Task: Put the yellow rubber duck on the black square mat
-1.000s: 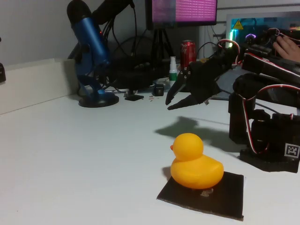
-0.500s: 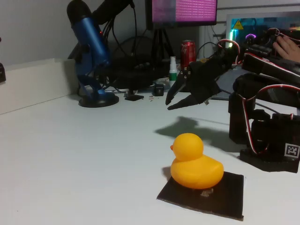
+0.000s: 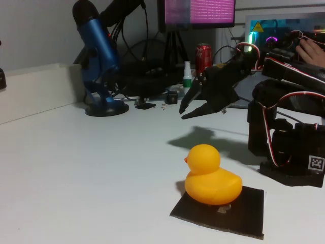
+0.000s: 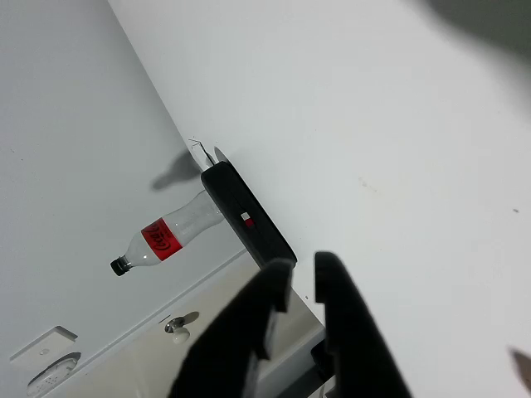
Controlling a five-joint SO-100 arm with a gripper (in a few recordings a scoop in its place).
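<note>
In the fixed view you see the glossy yellow rubber duck sitting upright on the thin black square mat, toward the mat's left side, beak pointing left. The black two-finger gripper hangs above the white table, behind the duck and well apart from it. Its fingers stand slightly parted and hold nothing.

**Colours and patterns, placed from the pincer**

Pincer: matt black. Below it, rubber duck: glossy orange-yellow, orange beak; mat beneath: black, pale grey central mark. Table: plain white. Behind the pincer, can: red. Far left, microphone: blue, black head. In the wrist view, beyond the fingertips, bottle: clear, red label, black cap.
</note>
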